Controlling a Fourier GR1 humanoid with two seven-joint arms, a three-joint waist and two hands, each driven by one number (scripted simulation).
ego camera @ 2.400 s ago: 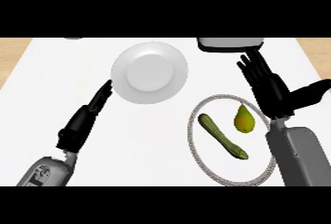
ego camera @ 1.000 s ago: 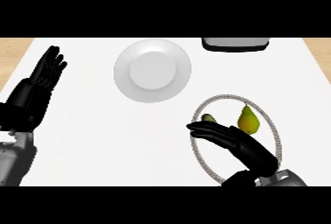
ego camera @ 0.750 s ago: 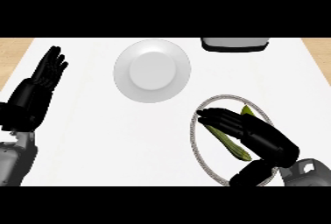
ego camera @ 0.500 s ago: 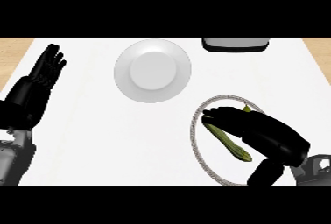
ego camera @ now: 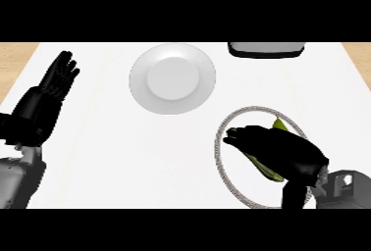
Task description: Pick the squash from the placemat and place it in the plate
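R hand (ego camera: pixel 279 152) curled over yellow-green squash (ego camera: pixel 279 126) on placemat (ego camera: pixel 220 147); L hand (ego camera: pixel 51 90) open; plate (ego camera: pixel 172 78) white.

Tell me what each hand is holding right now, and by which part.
The left hand holds nothing and rests open. The right hand covers the vegetables on the placemat, fingers curled; whether it grips one, or where, cannot be told.

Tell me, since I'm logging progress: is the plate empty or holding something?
Empty. The white plate shows only its bare surface; the right hand is over the placemat, well apart from it.
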